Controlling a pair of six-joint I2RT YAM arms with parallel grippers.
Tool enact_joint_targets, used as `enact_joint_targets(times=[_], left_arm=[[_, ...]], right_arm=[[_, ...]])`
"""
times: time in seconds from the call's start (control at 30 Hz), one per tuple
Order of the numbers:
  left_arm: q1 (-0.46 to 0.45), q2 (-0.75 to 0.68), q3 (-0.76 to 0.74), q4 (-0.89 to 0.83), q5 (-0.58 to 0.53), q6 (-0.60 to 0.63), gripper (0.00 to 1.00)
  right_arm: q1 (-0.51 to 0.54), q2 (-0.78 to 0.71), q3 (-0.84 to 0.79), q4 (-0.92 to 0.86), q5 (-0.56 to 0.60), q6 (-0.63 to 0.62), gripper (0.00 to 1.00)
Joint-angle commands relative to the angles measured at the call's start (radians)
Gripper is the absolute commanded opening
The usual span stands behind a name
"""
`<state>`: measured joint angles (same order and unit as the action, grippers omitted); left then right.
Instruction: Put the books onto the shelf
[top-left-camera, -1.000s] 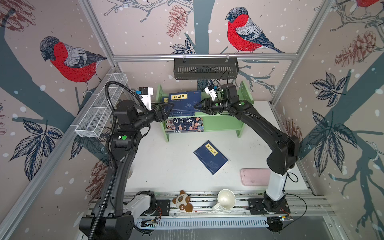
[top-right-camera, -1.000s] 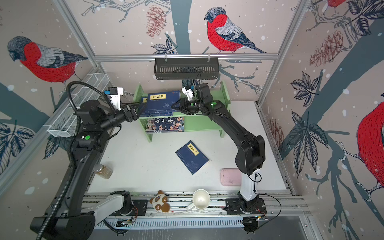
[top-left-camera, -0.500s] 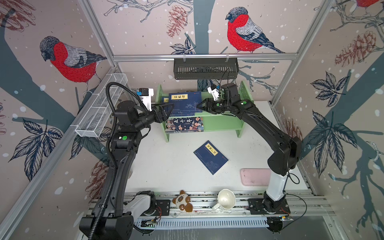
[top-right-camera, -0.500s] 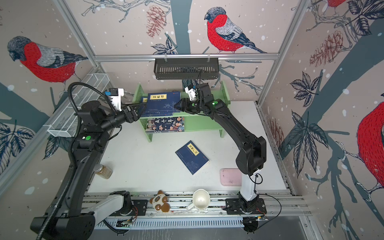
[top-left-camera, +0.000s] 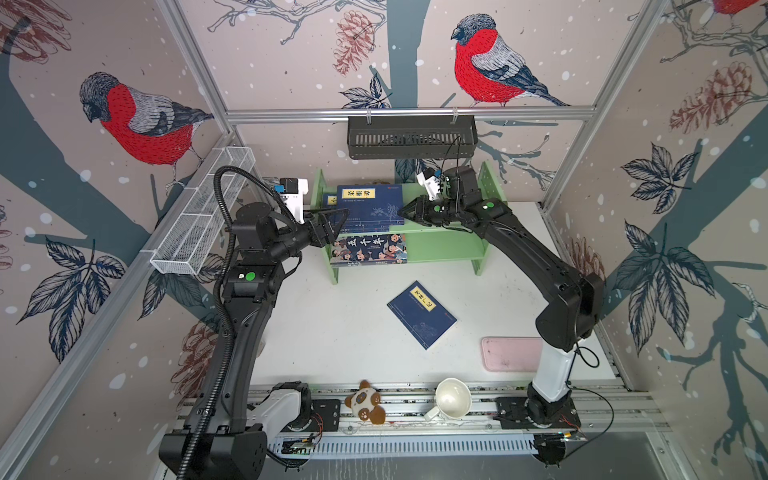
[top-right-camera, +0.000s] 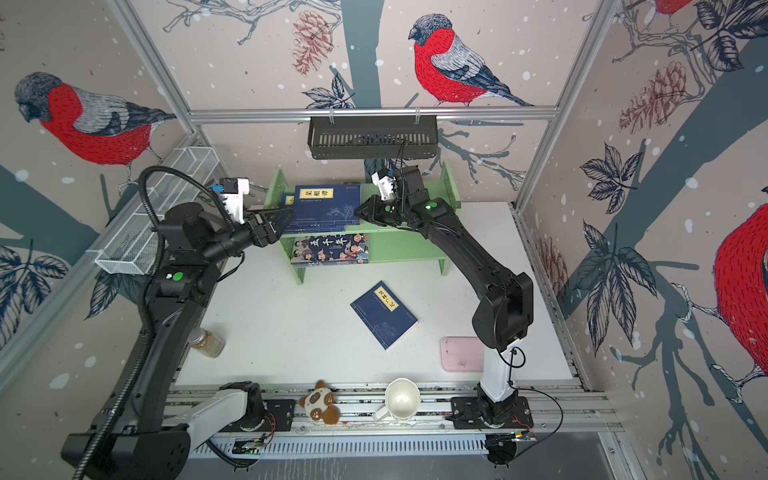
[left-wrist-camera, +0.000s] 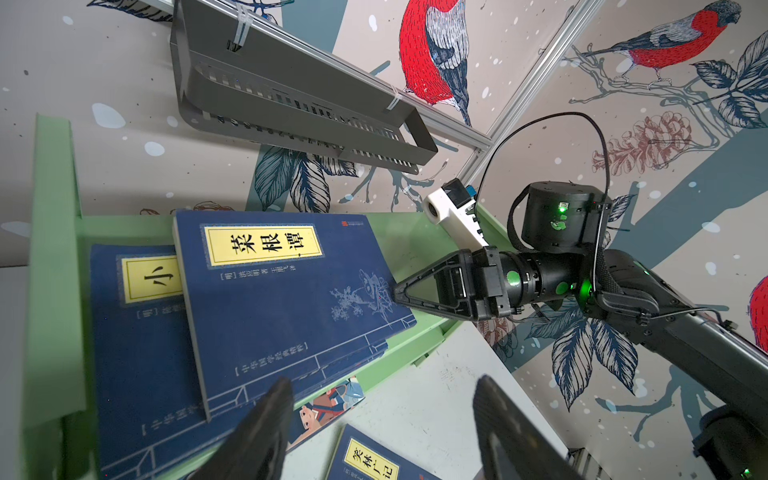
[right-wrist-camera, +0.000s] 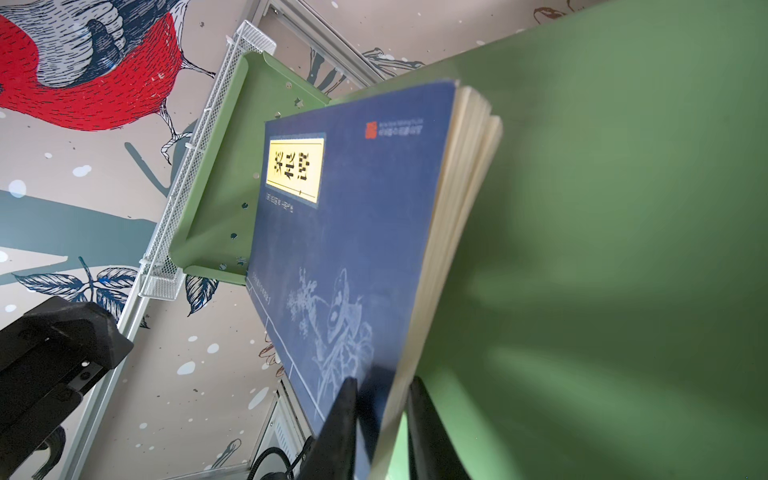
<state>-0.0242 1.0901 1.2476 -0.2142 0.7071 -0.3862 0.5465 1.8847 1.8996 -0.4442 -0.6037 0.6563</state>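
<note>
One bottle (top-right-camera: 210, 343) in a top view only, right gripper (right-wrist-camera: 382, 388) pinching book (right-wrist-camera: 353, 232)

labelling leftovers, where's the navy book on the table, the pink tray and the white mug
navy book on the table (top-left-camera: 422, 316): in a top view, middle of its cover
pink tray (top-left-camera: 509, 353): in a top view, bare middle of its floor
white mug (top-left-camera: 453, 398): in a top view, inside of its bowl

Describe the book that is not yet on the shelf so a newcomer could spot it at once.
Start at the light green shelf against the back wall. On the white table in front of it, towards the pink tray, lies a navy book with a yellow title label. It is the only book off the shelf, lying askew by itself.
</note>
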Motion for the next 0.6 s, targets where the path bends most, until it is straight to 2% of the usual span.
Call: enact_joint_targets(times=[0.0,0.17,0.23,0.3,0.57], left_arm=[[0.000,-0.007,-0.002,0.047,0.025,-0.003,0.69],[0.000,-0.007,0.000,0.046,0.026,-0.004,0.69],[0.000,-0.009,-0.002,0.046,0.026,-0.004,0.69],[0.000,-0.010,-0.004,0.045,0.026,-0.003,0.69],[0.000,-0.014,-0.007,0.040,0.026,-0.004,0.69]], right_arm=[[0.002,-0.004,0.000,0.023,-0.012,-0.003,0.18],[0.004,-0.006,0.000,0.027,-0.022,-0.001,0.12],[0.004,-0.004,0.001,0.029,-0.027,-0.001,0.16],[0.003,-0.006,-0.001,0.027,-0.022,-0.003,0.28],[0.001,0.007,-0.013,0.061,-0.041,0.019,0.27]])
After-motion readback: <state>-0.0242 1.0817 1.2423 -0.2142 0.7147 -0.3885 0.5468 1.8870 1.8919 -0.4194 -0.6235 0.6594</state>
